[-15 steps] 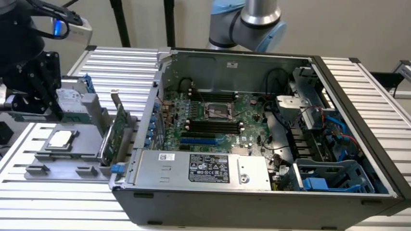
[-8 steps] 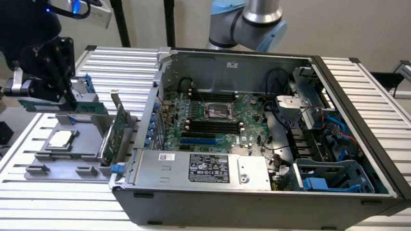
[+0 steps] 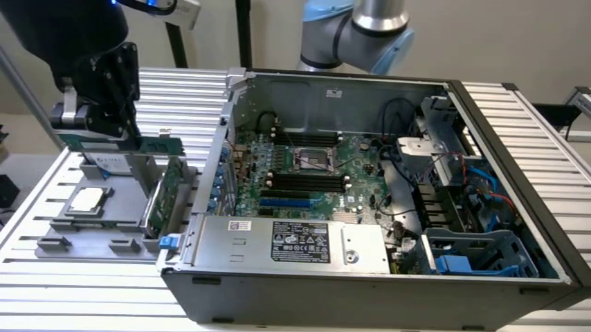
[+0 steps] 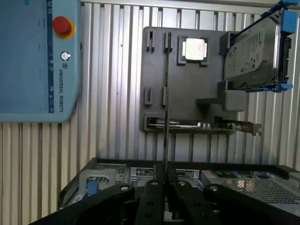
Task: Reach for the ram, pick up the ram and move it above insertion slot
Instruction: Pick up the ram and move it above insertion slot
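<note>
The ram (image 3: 138, 145) is a thin green stick held level above the grey fixture tray (image 3: 55, 235), at the exterior view's left of the open computer case (image 3: 369, 290). My black gripper (image 3: 97, 128) is shut on it from above. In the wrist view the ram (image 4: 166, 93) appears edge-on as a thin dark line running out from between the fingers of my gripper (image 4: 165, 180). The black memory slots (image 3: 305, 181) lie on the motherboard inside the case, well to the exterior view's right of the ram.
On the fixture tray (image 4: 154, 75) sit a processor chip (image 4: 194, 49), a hard drive in a blue frame (image 4: 255, 51) and a bigger green expansion card with a metal bracket (image 4: 201, 124). A teach pendant (image 4: 37, 61) lies on the slatted table. The case wall (image 3: 217, 159) stands between ram and motherboard.
</note>
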Tool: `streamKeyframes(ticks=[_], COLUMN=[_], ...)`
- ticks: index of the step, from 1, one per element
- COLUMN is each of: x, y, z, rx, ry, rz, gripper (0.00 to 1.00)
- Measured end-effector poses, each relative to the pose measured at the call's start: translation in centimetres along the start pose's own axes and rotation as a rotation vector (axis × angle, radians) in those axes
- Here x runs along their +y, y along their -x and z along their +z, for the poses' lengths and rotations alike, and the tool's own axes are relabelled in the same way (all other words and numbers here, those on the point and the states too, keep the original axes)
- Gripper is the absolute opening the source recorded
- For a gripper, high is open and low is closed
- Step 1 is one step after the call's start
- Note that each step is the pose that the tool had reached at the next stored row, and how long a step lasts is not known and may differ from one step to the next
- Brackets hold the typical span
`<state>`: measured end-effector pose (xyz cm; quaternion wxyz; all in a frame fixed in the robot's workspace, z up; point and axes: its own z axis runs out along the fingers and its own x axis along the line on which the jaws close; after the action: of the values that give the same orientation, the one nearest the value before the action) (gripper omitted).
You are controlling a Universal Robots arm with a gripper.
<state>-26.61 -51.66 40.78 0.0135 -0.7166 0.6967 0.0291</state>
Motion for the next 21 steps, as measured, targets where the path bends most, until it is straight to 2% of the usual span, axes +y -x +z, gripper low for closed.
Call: streamKeyframes(ticks=[4, 9, 11, 13, 15, 17, 21], x=[-1.81, -4.09, -5.0, -5.89, -6.81, -7.72, -9.51], y=[0.0, -0.1, -0.1, -0.1, -0.2, -0.1, 0.1], z=[-0.2, -0.32, -0.34, -0.37, -0.38, -0.4, -0.43], rx=[-0.0306, -0.072, -0.0851, -0.0942, -0.1006, -0.1035, -0.1038], ry=[-0.0008, -0.002, -0.0024, -0.0026, -0.0028, -0.0028, -0.0028], rz=[-0.001, -0.002, -0.002, -0.002, -0.002, -0.002, -0.002], gripper=[0.14, 0.14, 0.14, 0.14, 0.14, 0.14, 0.14])
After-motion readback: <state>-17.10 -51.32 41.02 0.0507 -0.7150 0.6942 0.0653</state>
